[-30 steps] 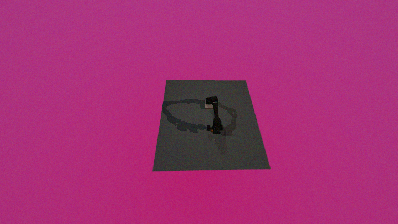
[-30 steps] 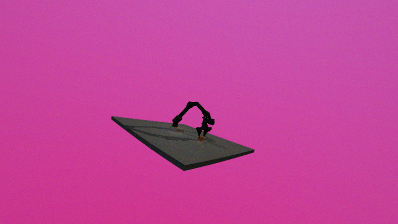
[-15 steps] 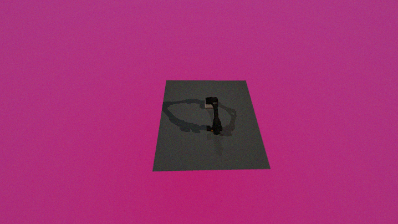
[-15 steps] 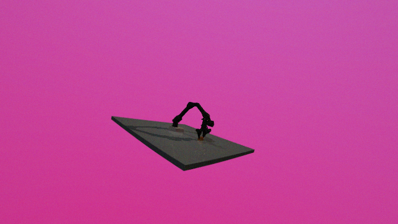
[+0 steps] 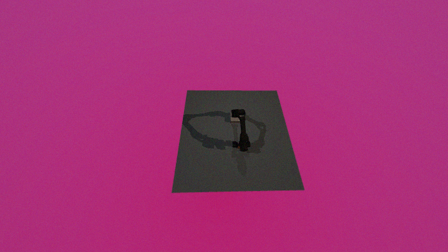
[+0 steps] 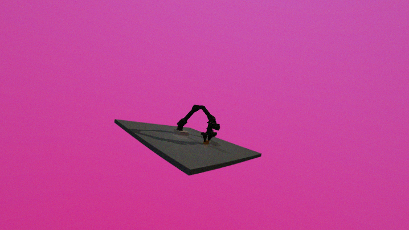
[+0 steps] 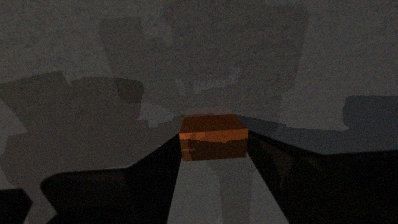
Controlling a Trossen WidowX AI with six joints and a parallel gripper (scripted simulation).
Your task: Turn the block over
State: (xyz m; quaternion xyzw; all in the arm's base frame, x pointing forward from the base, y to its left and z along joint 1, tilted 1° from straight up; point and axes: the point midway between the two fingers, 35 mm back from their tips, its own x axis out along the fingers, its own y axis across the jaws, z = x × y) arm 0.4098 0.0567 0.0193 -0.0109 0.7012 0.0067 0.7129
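Orange block (image 7: 214, 137) clamped by tool (image 7: 214, 150); marked side indiscernible, fingers shadowed.

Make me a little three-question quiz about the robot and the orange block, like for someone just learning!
1. True or false: the gripper is wide open with nothing between its fingers.
2. What colour is the block? A) blue B) orange C) white
3. Fill in: in the exterior view the arm bends over and its gripper reaches down to the grey ____.

Key:
1. False. The fingers are shut on the block, one on each side.
2. B.
3. Table.
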